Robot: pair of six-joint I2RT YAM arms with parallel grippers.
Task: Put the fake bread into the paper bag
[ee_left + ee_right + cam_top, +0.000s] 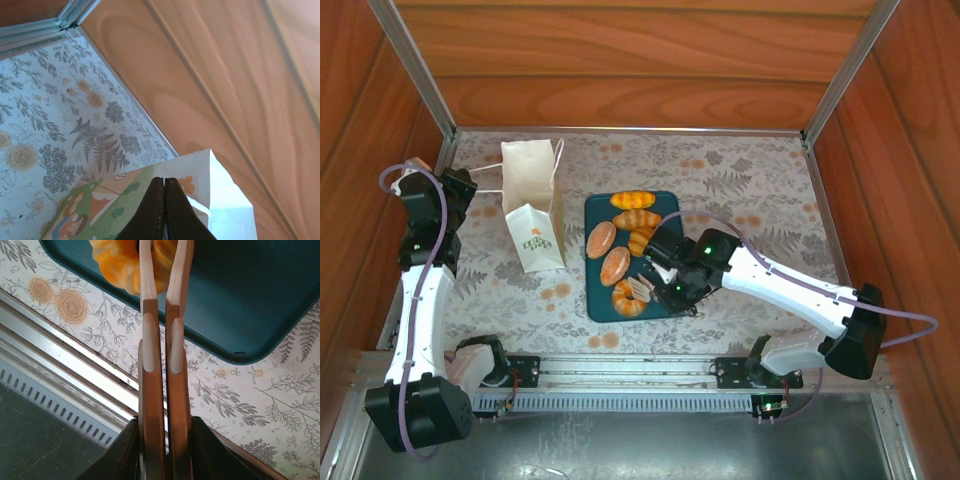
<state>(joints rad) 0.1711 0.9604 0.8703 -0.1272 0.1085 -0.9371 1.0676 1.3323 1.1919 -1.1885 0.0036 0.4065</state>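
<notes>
The dark teal tray (pixel 597 308) lies flat in the middle of the floral-patterned table (pixel 750 190), and six pieces of the fake bread (pixel 615 265) can be counted on it: oval rolls and striped loaves towards the far end, and a ring doughnut (pixel 117 262) at the near end. The white paper bag (pixel 532 190) stands just left of the tray, apart from it, with its green-lettered face towards the arms. The right gripper (pixel 642 288) is down over the near end of the tray. The pale tips of the tongs it holds stand narrowly apart on either side of a section of the doughnut's ring, though the wrist view does not show whether they are pressing on it. The left gripper (pixel 164 187) has its dark fingers pressed together, holding the bag's string handle out to the left.
</notes>
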